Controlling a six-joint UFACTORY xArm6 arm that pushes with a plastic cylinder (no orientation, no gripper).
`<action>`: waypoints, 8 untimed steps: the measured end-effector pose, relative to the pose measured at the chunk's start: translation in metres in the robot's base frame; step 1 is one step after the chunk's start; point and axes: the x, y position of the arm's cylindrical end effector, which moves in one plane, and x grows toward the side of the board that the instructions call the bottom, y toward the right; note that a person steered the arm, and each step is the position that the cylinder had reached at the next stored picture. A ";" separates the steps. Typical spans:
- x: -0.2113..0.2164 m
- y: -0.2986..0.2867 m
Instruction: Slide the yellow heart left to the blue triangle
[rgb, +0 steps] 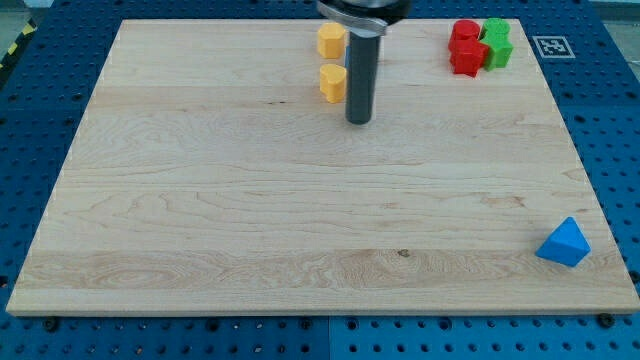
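Note:
The yellow heart (332, 83) lies near the top middle of the wooden board (200, 200). My tip (359, 120) stands just to the right of it and slightly below, close beside it; I cannot tell if they touch. The blue triangle (564, 243) sits far off at the board's bottom right corner. A second yellow block, a hexagon (331, 39), lies just above the heart at the top edge.
Two red blocks (466, 48) and two green blocks (497, 42) are clustered at the top right corner. A black-and-white marker tag (551, 45) lies on the blue pegboard to the right of them. The pegboard surrounds the wooden board.

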 end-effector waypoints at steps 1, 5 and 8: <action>-0.001 -0.047; -0.037 -0.030; -0.007 -0.045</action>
